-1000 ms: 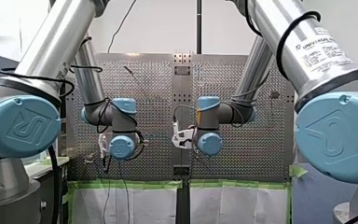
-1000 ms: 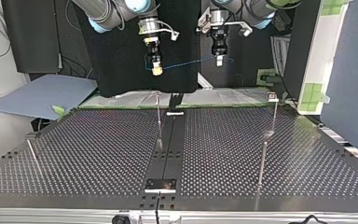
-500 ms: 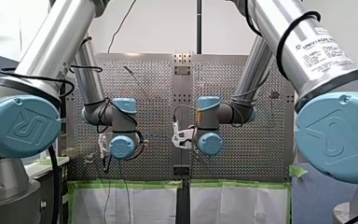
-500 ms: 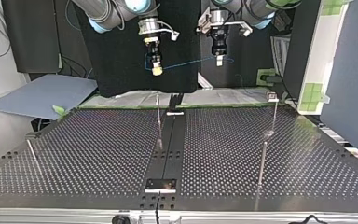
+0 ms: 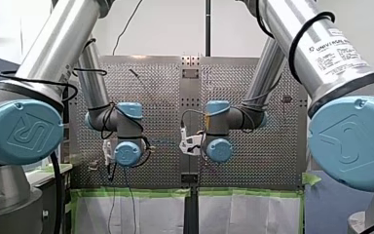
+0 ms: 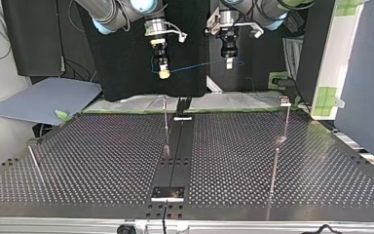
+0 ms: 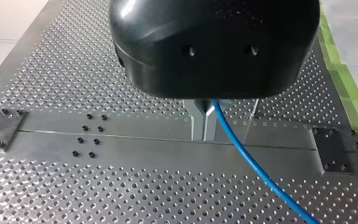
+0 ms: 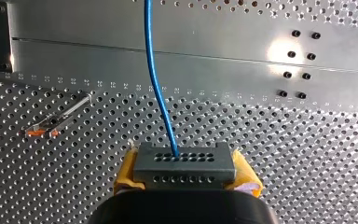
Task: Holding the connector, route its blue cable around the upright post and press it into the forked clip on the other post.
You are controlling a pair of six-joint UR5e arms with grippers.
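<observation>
Nothing is seen moved since earlier; held aloft, the connector (image 8: 185, 164) is clamped in the right gripper (image 8: 186, 171), its blue cable (image 8: 154, 84) pinched in the left gripper (image 7: 204, 122), to be kept taut toward the upright post (image 6: 165, 124).

Perforated metal table (image 6: 102, 161), with a dark flat strip (image 6: 181, 141) along its middle and a small screwed plate (image 6: 167, 193) at the strip's near end in the top view. In the front view, pale sheets (image 5: 141, 214) below the table's edge, bordered by green tape (image 5: 131, 193). At the top view's left, a blue-grey board (image 6: 44, 100) lying flat, just beside a black panel (image 6: 126, 58). At its right, a white upright (image 6: 338, 48) carrying green tape squares (image 6: 328, 97).
</observation>
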